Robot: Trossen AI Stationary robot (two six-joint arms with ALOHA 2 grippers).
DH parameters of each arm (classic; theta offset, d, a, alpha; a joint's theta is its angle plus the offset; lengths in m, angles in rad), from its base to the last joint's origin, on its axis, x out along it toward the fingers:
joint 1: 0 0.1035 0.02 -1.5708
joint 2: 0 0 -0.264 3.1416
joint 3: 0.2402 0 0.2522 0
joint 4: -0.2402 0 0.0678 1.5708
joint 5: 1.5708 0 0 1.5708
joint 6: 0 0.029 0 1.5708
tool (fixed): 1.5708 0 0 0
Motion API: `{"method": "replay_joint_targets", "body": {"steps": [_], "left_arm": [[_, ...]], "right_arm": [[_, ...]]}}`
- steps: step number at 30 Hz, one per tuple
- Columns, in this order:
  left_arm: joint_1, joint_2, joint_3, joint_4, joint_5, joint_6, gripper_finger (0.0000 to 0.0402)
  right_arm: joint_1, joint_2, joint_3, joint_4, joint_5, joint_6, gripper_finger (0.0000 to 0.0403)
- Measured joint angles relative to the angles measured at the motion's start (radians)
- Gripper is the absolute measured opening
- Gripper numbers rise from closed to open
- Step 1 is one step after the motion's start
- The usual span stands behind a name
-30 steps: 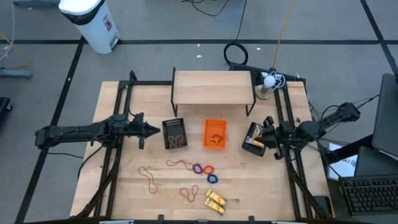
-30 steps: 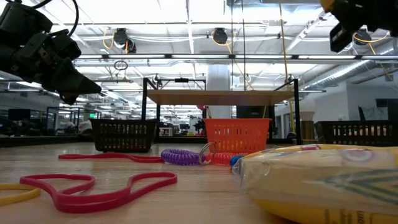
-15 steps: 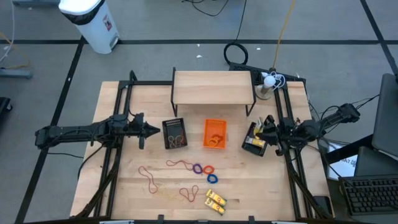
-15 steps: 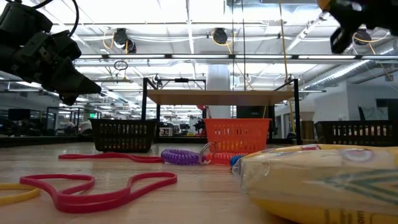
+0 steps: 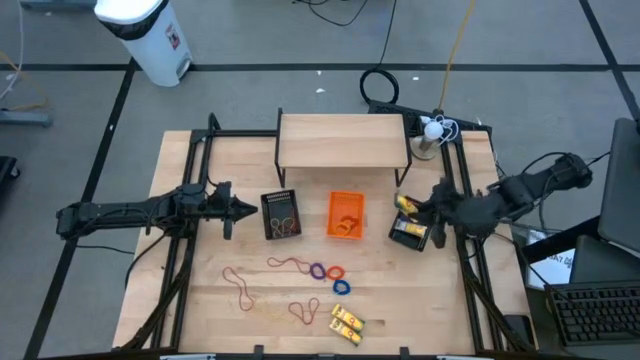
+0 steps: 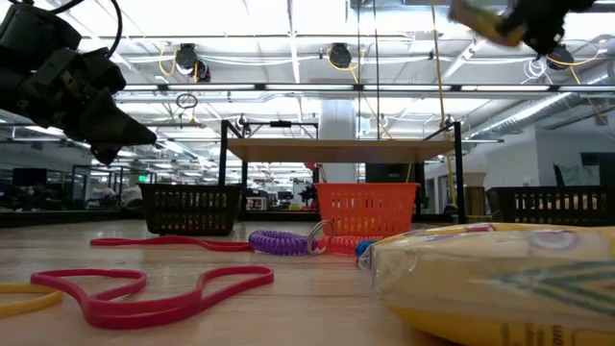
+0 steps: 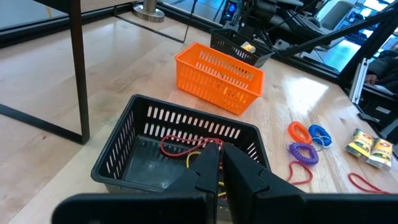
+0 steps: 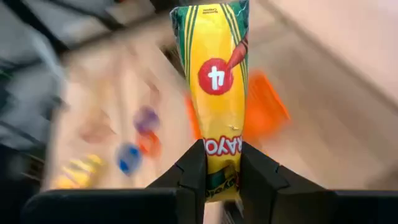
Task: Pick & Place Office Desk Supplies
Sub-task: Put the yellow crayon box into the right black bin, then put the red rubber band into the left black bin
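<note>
three baskets (image 5: 281,214), perhaps three rings (image 5: 331,273)

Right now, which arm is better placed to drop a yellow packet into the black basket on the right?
The right: the right gripper grips a yellow crayon packet above that black mesh basket.

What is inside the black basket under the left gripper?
In the black basket, red and yellow rubber bands lie on the floor. The left gripper hides its near corner.

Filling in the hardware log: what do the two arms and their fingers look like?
Both arms are dark, near-black, slim and jointed, with black cables along them. The left gripper tapers to a narrow tip; its fingers are matte black, blocky and flat-faced. The right gripper has matching black fingers. No markings are legible.
</note>
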Motion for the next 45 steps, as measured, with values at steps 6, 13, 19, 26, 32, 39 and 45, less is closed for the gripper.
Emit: {"method": "replay_joint_targets", "body": {"steps": [6,13,19,26,32,39,45], "left_arm": [[0.0,0.0,0.0,0.0,0.0,0.002,0.0019],[0.0,0.0,0.0,0.001,0.0,0.003,0.0019],[0.0,0.0,0.0,0.001,-0.001,-0.002,0.0019],[0.0,0.0,0.0,0.002,-0.001,-0.018,0.0019],[0.0,0.0,0.0,0.002,-0.001,-0.019,0.0019],[0.0,0.0,0.0,0.002,-0.002,-0.02,0.0019],[0.0,0.0,0.0,0.003,-0.002,-0.02,0.0019]], "right_arm": [[0.0,0.135,-0.008,-0.327,-0.06,0.282,0.0059],[-0.014,0.219,-0.119,-0.344,-0.089,0.391,0.0059],[-0.066,0.259,-0.201,-0.302,-0.146,0.425,0.0059],[-0.098,0.296,-0.244,-0.257,-0.237,0.402,0.0099],[-0.098,0.284,-0.244,-0.247,-0.233,0.397,0.0187],[-0.098,0.181,-0.244,-0.172,-0.231,0.369,0.0235],[-0.079,0.039,-0.244,0.07,-0.061,0.143,0.0219]]}}
